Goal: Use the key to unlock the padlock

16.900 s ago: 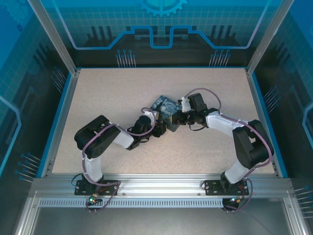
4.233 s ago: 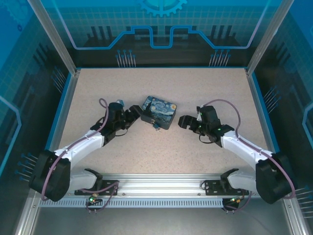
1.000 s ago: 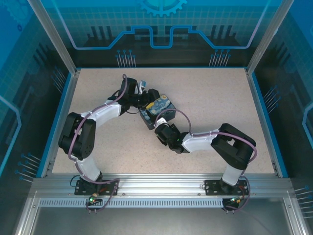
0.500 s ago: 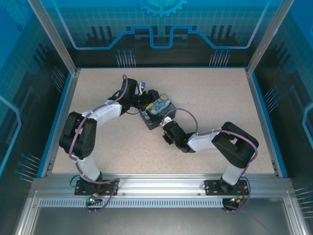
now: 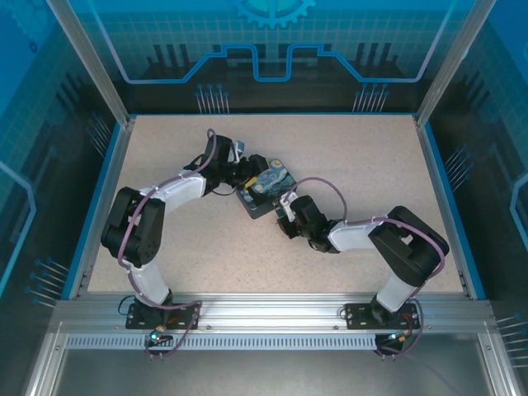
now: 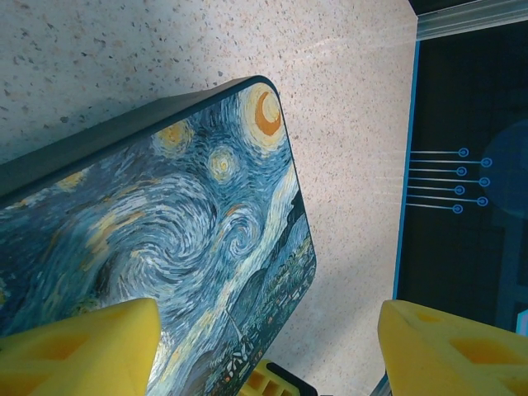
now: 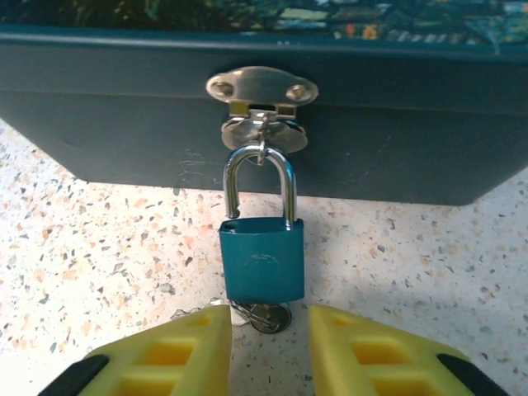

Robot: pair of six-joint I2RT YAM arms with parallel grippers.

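Shifted rightward: right arm (image 5: 355, 235) elbow. Its right hand (image 7: 271, 334) sits low at swirl-painted blue-and-yellow tin (image 6: 165, 223) front wall, yellow fingers (image 7: 165, 355) narrowly parted, empty, flanking small metal key (image 7: 269, 317) beneath teal padlock (image 7: 261, 264), centre frame, shackle through silver hasp (image 7: 262, 91). Over lid, left hand (image 6: 268, 346) wide apart, empty. Bare speckled surface (image 7: 99, 247) either side. Padlock stamp illegible.

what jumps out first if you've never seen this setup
The swirl-painted blue-and-yellow tin near the middle of the table grabs the eye. On its dark front wall a small teal padlock hangs from the hasp, the key at its base, with the right gripper open just in front.
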